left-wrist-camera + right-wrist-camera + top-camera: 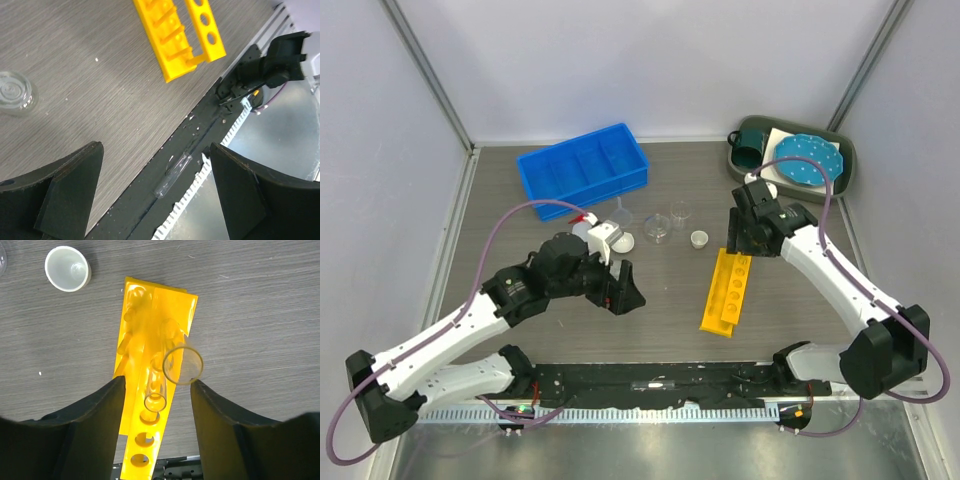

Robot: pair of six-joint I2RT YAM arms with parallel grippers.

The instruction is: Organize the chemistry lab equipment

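Two pincers, both spread. First the left pincer [156, 150]: fingers wide apart high over the near edge of the tabletop [100, 60], pinching nothing. Just ahead of it, in line with the gap between its fingers, a loose clear tube [172, 175] lying flat on the black strip [142, 207]. Likely step: fetching that tube for the rack. Next move: come down, square the fingers across the tube's length, close gently; smooth and round, so apt to roll or slip.

Behind that pincer, toward the far side: white squeeze bottle [592, 228], small clear beakers [658, 228], small white dish [699, 238], all apart from either pincer.

Then the right pincer [157, 381], hanging over the yellow rack [165, 305], fingers parted around a standing tube [182, 365], close by the right finger, contact not clear. Nearer the wrist, a second tube [155, 399] seated in its hole. Next here, by judgement: lift straight clear without tipping either tube.
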